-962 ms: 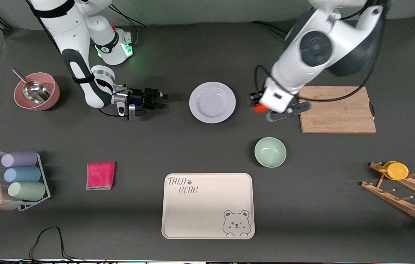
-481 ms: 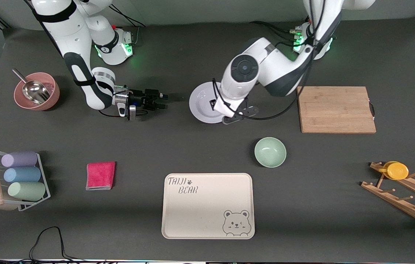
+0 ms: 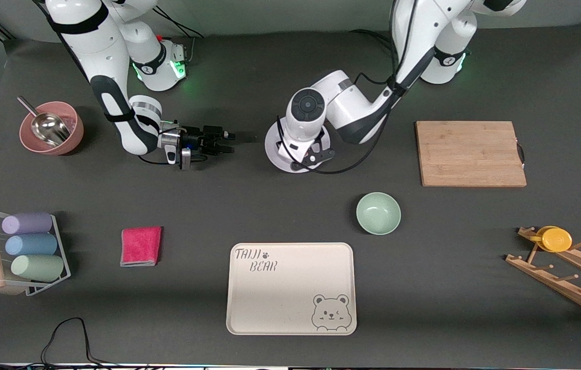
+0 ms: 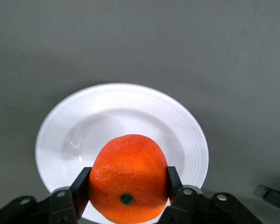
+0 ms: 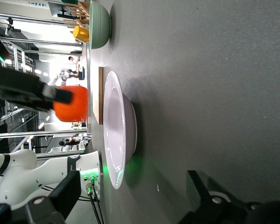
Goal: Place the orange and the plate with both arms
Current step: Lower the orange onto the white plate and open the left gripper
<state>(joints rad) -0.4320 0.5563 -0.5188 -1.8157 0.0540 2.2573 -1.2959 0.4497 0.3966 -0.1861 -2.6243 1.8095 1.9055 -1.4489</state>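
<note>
The pale plate (image 3: 272,150) lies mid-table, partly covered by my left arm. My left gripper (image 3: 311,155) hangs over it and is shut on the orange (image 4: 127,179), which is hidden in the front view. In the left wrist view the gripper (image 4: 128,185) holds the orange just above the plate's (image 4: 126,112) basin. My right gripper (image 3: 222,140) is open and empty, low over the table beside the plate, toward the right arm's end. The right wrist view shows its fingers (image 5: 64,192) spread, with the plate (image 5: 115,130) and the orange (image 5: 73,103) ahead.
A pale green bowl (image 3: 378,213) and a cream bear tray (image 3: 291,288) lie nearer the front camera. A wooden cutting board (image 3: 470,153) lies toward the left arm's end. A pink bowl with a scoop (image 3: 51,134), a pink cloth (image 3: 141,245) and a cup rack (image 3: 23,252) are toward the right arm's end.
My left arm swung from beside the cutting board to over the plate, carrying the orange. The right arm has not moved.
</note>
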